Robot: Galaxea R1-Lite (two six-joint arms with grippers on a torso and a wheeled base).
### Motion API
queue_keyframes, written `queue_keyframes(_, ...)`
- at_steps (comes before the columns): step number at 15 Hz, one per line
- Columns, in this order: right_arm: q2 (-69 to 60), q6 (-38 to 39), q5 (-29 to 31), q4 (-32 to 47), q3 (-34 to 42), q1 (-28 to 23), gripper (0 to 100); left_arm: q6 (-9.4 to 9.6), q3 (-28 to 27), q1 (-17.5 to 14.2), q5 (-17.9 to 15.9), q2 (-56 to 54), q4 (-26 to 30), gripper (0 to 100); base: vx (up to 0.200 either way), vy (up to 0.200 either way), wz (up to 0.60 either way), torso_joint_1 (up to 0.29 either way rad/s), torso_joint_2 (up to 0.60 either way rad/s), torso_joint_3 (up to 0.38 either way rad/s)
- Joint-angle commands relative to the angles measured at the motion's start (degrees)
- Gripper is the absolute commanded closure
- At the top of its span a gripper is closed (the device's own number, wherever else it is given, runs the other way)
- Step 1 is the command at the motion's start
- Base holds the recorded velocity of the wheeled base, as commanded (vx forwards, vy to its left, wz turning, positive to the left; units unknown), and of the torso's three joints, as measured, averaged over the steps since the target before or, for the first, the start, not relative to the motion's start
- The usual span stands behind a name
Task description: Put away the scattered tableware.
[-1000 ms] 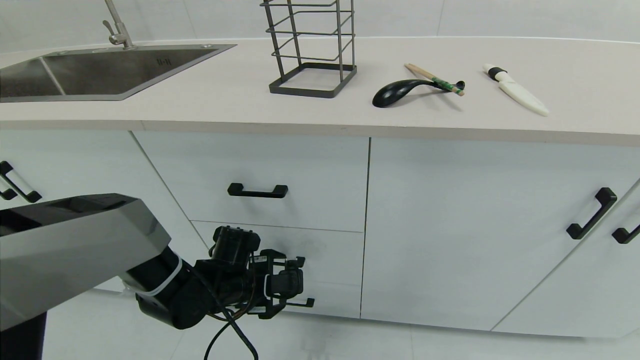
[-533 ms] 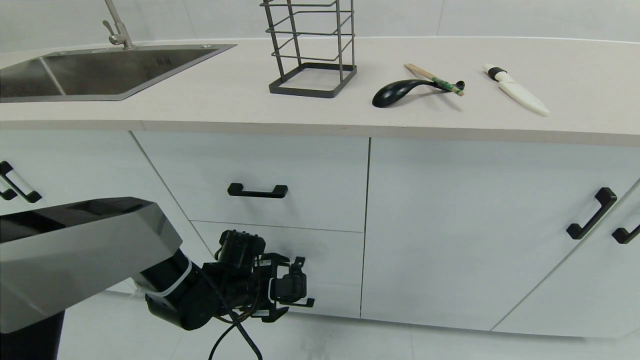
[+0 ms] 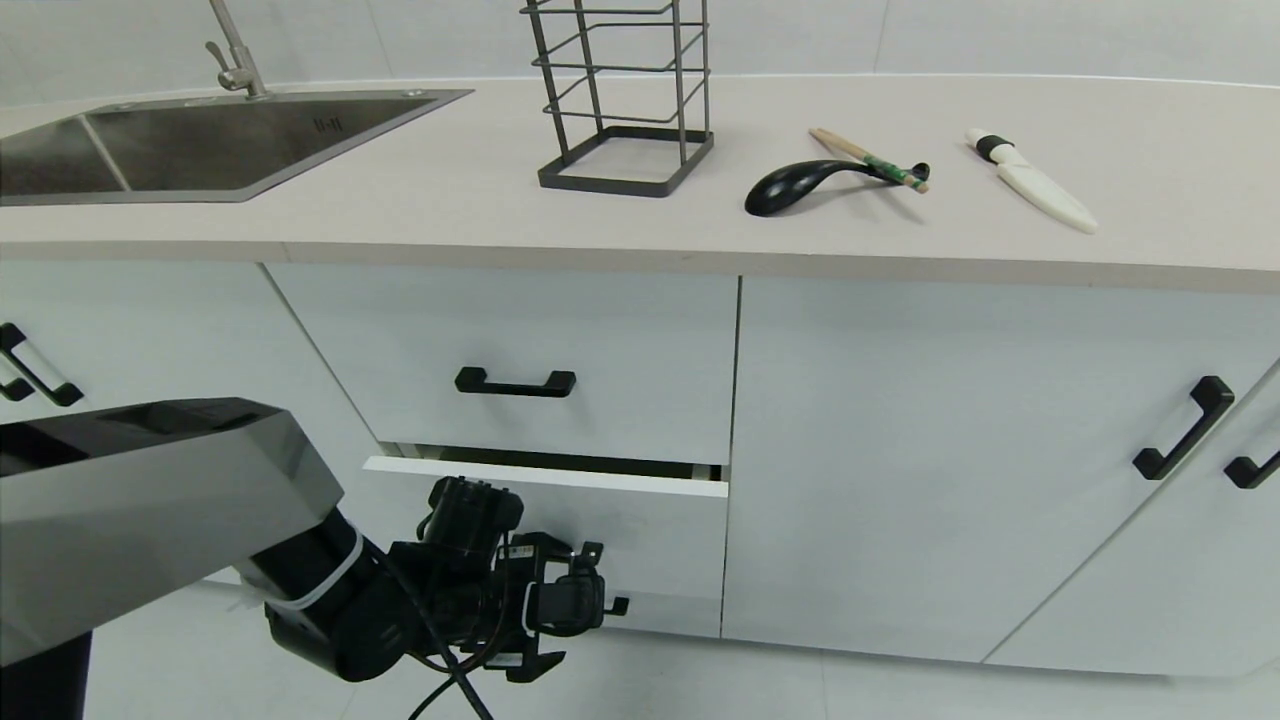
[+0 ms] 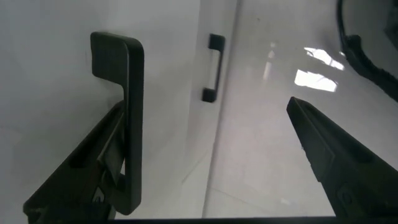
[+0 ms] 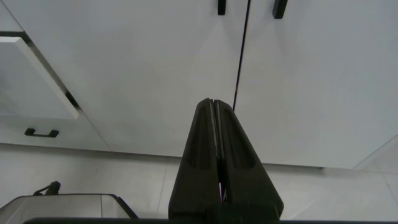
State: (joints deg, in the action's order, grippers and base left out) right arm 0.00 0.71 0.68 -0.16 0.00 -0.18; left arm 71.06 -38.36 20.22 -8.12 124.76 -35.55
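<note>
The left gripper [image 3: 598, 580] is low in front of the cabinets, at the handle [image 4: 127, 118] of the lower drawer [image 3: 640, 540]. Its jaws stand apart. In the left wrist view the handle bar lies against one finger [image 4: 81, 171], and the other finger [image 4: 336, 155] is well clear of it. The lower drawer is ajar, with a dark gap open along its top edge beneath the upper drawer [image 3: 500, 330].

The right gripper [image 5: 214, 155] has its fingers pressed together and holds nothing. It points toward the white cabinet doors [image 5: 298, 93].

The tableware lies on the countertop [image 3: 400, 210], to the right of the wire rack [image 3: 625, 100]. The black spoon [image 3: 800, 185] is nearest the rack, bowl toward the counter's front edge. The chopsticks [image 3: 868, 158] lie across the spoon's handle end, touching it. The white knife [image 3: 1030, 180] lies apart from both, farther right. The wire rack stands upright. The sink [image 3: 200, 140] and faucet [image 3: 235, 55] are at the far left of the counter.
</note>
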Motion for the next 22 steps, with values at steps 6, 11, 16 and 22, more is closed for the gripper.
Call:
queue_keyframes(6, 0.00, 0.00, 0.02, -0.02, 0.00, 0.01, 100, 0.04, 4.79, 0.08, -0.41, -7.78, -0.49, 0, 0.000, 0.000, 0.00, 0.000, 0.00, 0.000)
queue_keyframes(11, 0.00, -0.09, 0.02, -0.02, 0.00, 0.01, 100, -0.13, 14.63, 7.90, -0.49, -23.24, 4.26, 0, 0.000, 0.000, 0.00, 0.000, 0.00, 0.000)
queue_keyframes(16, 0.00, -0.09, 0.02, 0.07, 0.00, 0.01, 100, -0.31, 4.79, 10.27, -0.49, -37.57, 27.55, 0, 0.000, 0.000, 0.00, 0.000, 0.00, 0.000)
queue_keyframes(22, 0.00, -0.09, 0.02, -0.02, 0.00, 0.01, 100, 0.31, -6.72, 8.96, -3.57, -33.00, 36.95, 0, 0.000, 0.000, 0.00, 0.000, 0.00, 0.000)
